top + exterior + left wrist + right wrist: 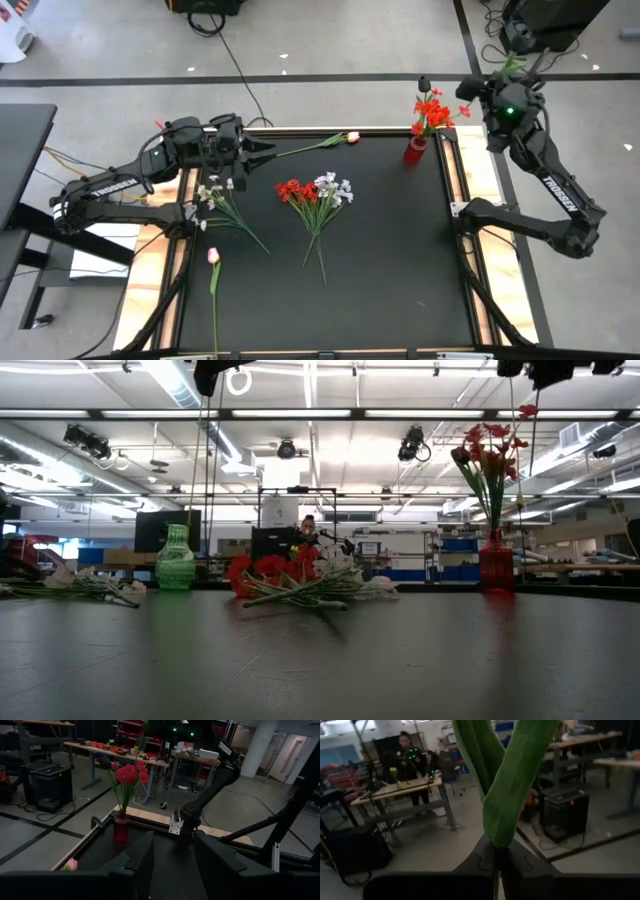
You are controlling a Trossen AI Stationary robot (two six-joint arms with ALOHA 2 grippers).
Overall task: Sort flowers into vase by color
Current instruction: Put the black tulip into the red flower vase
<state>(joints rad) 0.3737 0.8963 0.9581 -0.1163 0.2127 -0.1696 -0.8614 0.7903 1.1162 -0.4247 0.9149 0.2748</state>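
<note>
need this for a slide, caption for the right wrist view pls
Right gripper shut on a green leaf and stem of a flower, a lab with workbenches and a person beyond.

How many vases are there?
2. The red vase stands at the table's far right corner with red flowers in it. The green vase shows only in the low view, at the far left; the left arm hides it from above.

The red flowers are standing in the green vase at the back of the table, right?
Not quite. The red flowers stand in the red vase at the back of the table, as the high view shows. The green vase holds none; it shows in the low view.
</note>
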